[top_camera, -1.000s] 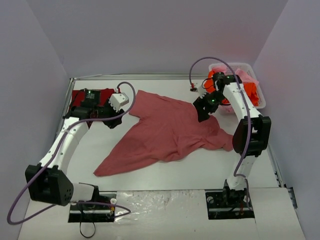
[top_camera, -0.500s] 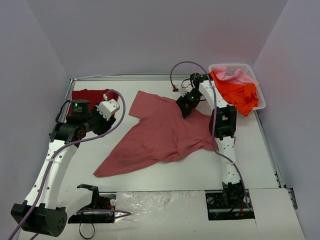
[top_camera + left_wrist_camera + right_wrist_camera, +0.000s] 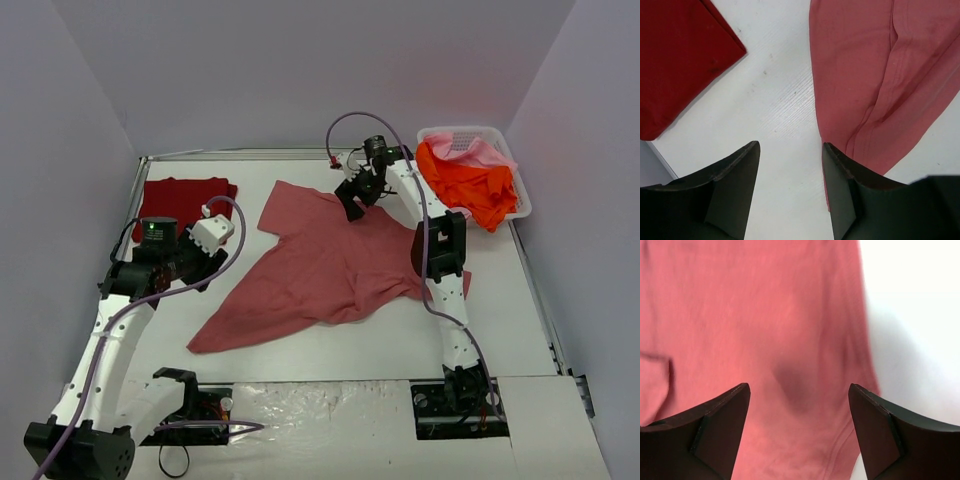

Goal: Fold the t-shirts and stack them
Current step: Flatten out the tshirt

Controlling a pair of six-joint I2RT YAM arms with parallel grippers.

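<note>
Far left: dark crimson t-shirt [image 3: 185, 193] lies flat and looks folded, so roughly one done. Left end effector [image 3: 790, 150] has jaws apart, empty, over bare surface [image 3: 785, 100]. Rose-red t-shirt [image 3: 320, 270] sprawls mid-surface, soft, wrinkled, unfolded. Right end effector [image 3: 799, 390] has jaws apart, empty, above its far part. Far right: orange t-shirt [image 3: 470, 185] and light pink t-shirt [image 3: 487, 152] heaped in white lattice basket [image 3: 462, 131], not yet folded
</note>
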